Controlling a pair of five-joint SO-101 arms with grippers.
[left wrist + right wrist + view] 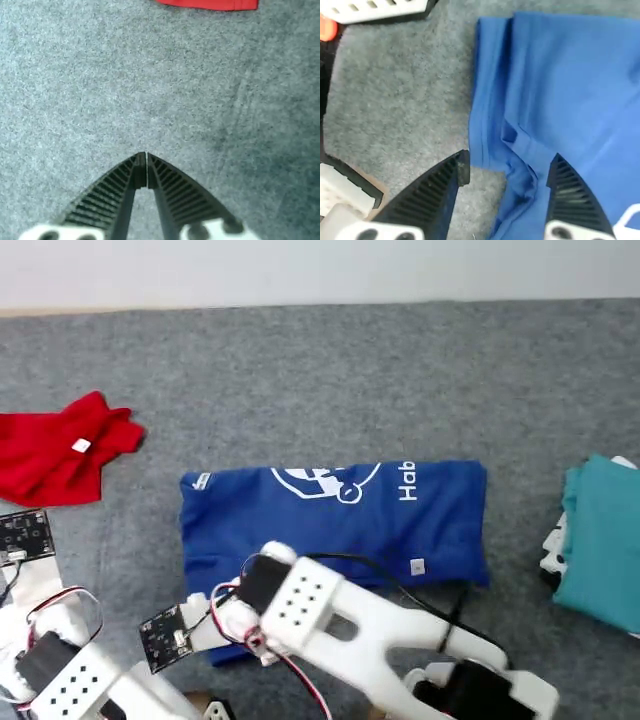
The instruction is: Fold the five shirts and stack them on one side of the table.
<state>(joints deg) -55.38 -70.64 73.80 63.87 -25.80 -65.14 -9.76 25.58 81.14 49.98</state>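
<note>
Only lettering is white print (407, 481) beside a round logo (325, 480) on the blue shirt (400, 530), cut off at the fold. Its tags (417, 566) are too tiny to read.

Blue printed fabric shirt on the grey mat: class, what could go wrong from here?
The open right claw straddles the layered edge of the blue printed fabric shirt; it may pinch only some layers and undo the fold. The white right arm hangs over the shirt's near edge and could drag it askew.

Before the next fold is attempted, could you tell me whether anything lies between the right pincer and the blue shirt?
Nothing visible does: the open right pincer hangs over a folded edge of the blue shirt, with grey carpet beside it.
</note>
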